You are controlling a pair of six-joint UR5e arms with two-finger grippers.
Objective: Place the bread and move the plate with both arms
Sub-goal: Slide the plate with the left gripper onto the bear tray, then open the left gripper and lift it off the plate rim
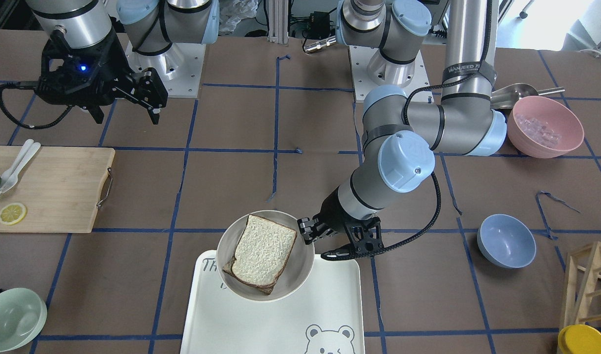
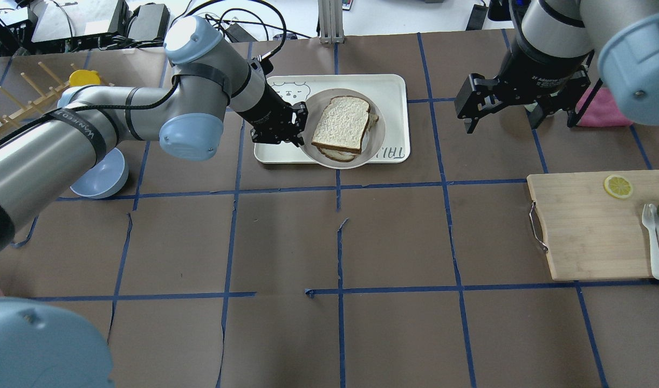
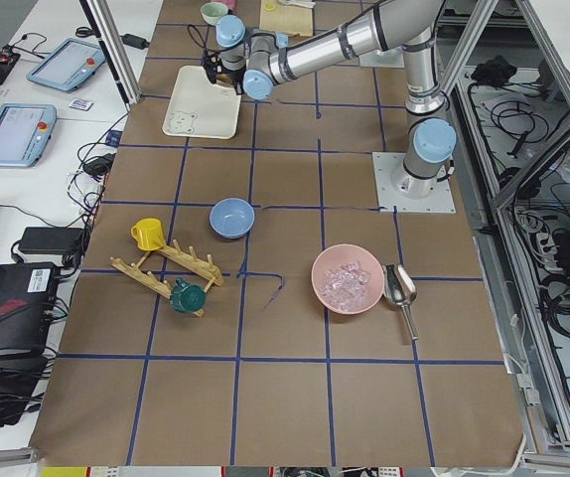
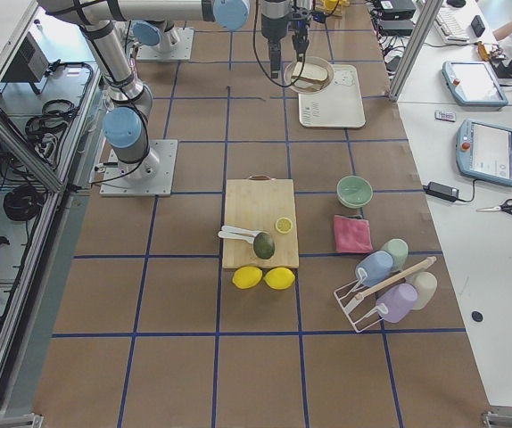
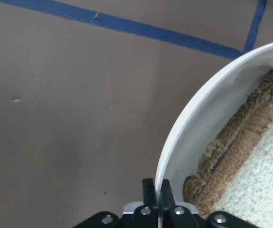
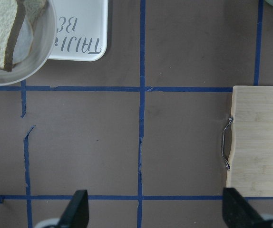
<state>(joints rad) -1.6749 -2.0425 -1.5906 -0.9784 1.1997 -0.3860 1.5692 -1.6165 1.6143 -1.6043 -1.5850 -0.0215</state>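
at the far left of the overhead view a blue bowl [image 2: 100, 175] sits on the brown surface [image 2: 286, 242], partly hidden under the left arm [image 2: 119, 116]. that arm reaches across toward the middle, and its left pincer [image 5: 158, 194] is clenched on the rim of the plate [image 1: 300, 273], one finger inside the rim and one outside, at the plate's left edge.

the plate lies over the robot-side end of the white tray [image 2: 394, 86], with its rim overhanging the tray's edge; it is lifted clear of the tray. the bread [image 2: 343, 124] lies on the plate, slightly tilted, stacked on a second slice [image 2: 335, 155] whose crust peeks out beneath it.

further right, the right pincer [image 6: 155, 211] hangs above the bare surface, well apart from the plate, its fingers spread wide with nothing between them.

at the far right a wooden cutting board [image 2: 588, 231] lies flat, a lemon slice [image 2: 618, 186] near its far edge.
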